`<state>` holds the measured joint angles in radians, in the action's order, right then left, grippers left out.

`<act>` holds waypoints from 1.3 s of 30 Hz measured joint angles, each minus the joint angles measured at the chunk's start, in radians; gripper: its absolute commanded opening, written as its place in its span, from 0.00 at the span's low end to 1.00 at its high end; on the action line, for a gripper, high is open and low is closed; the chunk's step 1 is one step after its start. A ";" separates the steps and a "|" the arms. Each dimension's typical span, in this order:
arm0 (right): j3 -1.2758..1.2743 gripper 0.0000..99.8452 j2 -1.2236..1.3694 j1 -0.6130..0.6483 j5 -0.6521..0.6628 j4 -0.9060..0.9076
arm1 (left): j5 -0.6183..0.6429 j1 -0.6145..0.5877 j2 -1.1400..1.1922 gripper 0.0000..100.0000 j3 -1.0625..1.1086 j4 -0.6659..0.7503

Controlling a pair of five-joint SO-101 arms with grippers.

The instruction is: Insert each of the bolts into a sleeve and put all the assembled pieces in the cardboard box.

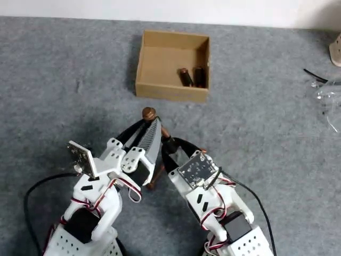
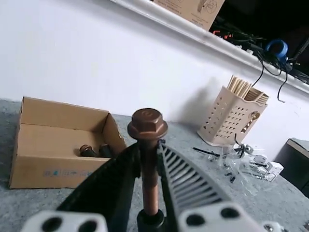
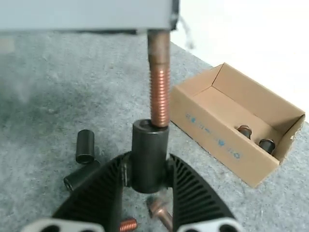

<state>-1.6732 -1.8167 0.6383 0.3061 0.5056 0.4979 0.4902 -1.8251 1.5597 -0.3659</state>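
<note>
The bolt (image 2: 147, 159) was pinched by its smooth shank, just under the hexagonal head, in the left tool (image 2: 147, 147), whose fingers were clamped on it. Its threaded end met the mouth of the sleeve (image 3: 148, 157), which the right tool (image 3: 148, 166) gripped round the middle, fingers closed on its wall, bore facing the bolt. In the right wrist view the thread tip sat toward one side of the bore, not at its middle, and it had hardly gone in.

The step in hand was judged to be the insertion, only just begun. To do it well, the two axes needed to be brought into line first: a small sideways correction of one arm, then a slow push along the bolt's length. Forcing it while off-centre risked the threads catching on the rim and the sleeve twisting in its grip. Both grips should hold firm until the shank was well inside. Only then should the left tool let go.

Below the pair, two loose sleeves (image 3: 86, 145) and loose bolts (image 3: 161, 212) lay on the grey table (image 1: 266, 133), near one another, awaiting their turn. The cardboard box (image 1: 172, 64) stood beyond the tools, apart from them, with two assembled pieces (image 1: 192, 76) lying in one corner.
</note>
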 measured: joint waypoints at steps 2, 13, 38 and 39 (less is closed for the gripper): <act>0.000 0.00 0.002 0.000 0.000 0.000 | 0.000 0.000 0.000 0.01 0.000 0.000; -0.002 0.00 -0.002 -0.028 0.000 -0.017 | 0.000 0.009 0.014 0.01 0.003 -0.048; -0.002 0.00 0.000 -0.034 0.000 -0.017 | 0.006 0.011 0.012 0.37 0.040 -0.081; -0.002 0.00 0.000 -0.035 0.000 -0.017 | 0.006 0.011 0.012 0.39 0.040 -0.084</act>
<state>-1.6747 -1.8167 0.6030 0.3061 0.4887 0.5040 0.5010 -1.8128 1.5996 -0.4503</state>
